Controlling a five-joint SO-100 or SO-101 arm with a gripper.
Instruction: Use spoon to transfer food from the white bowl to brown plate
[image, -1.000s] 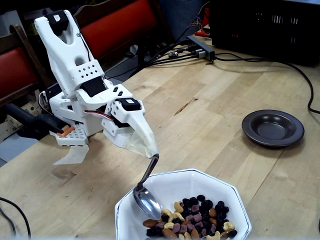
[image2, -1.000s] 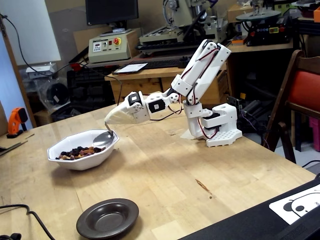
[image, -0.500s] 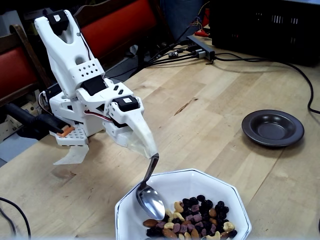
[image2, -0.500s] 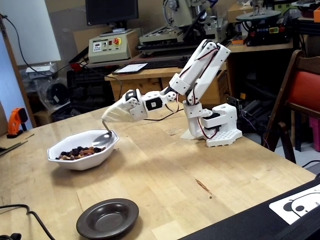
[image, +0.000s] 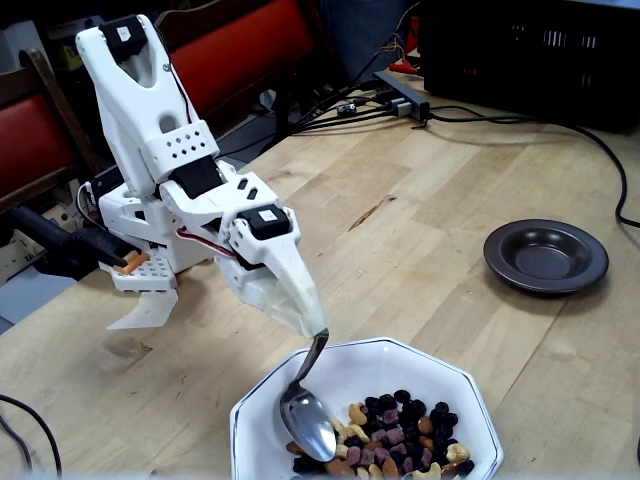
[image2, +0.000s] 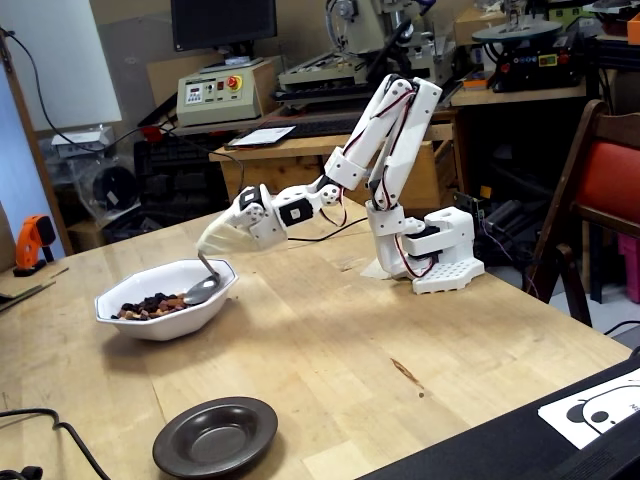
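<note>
red chair (image2: 605, 190), black cables (image: 520, 115)

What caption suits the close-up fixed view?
Gripper holds a spoon in the white bowl of food; brown plate sits empty.

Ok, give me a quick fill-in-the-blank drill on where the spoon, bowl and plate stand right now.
1. The spoon tip sits inside the ____ bowl.
2. The food is all in the ____.
3. The brown plate is ____ of food.
4. The gripper holds the spoon by its ____.

Missing words: white; bowl; empty; handle
</note>
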